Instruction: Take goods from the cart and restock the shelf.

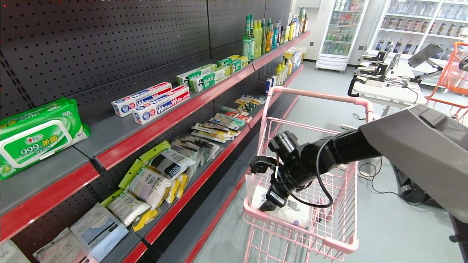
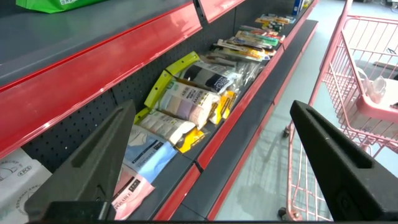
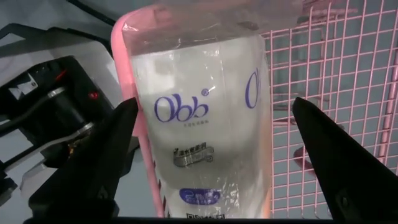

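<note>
Nearest thing first: the right hand (image 3: 214, 106) hung over the near corner of the pink cart (image 1: 340, 248) with its 2 fingers spread wide and nothing between them but air. It was straddling the pack (image 1: 294, 215) without touching it, so released, not gripping yet.

I'd say the step was the pick itself, and it looked barely started. The pack sat pushed up against the cart's rim, and 1 finger seemed to hang on the outer side of that rim. If it were me, I'd shift inward a bit before closing, otherwise the fingers could pinch the rim along with the pack. Then go down far enough to catch the pack around its middle, not the top edge.

The pack was a tall, rounded white bundle in clear, shiny film with blue lettering. It looked soft and squashy and the film looked slippery, so my guess was firm but not crushing.

The left hand (image 2: 211, 109) was down by the lower level of the shelf (image 1: 175, 117), fingers spread wide and holding nothing.

Past that were pouches (image 1: 153, 182) piled on the lower level. 1 level up there was a green wipes pack (image 1: 36, 135), then 2 toothpaste boxes (image 1: 161, 104), with bare shelf between them. Bottles (image 1: 256, 34) were much farther along.
</note>
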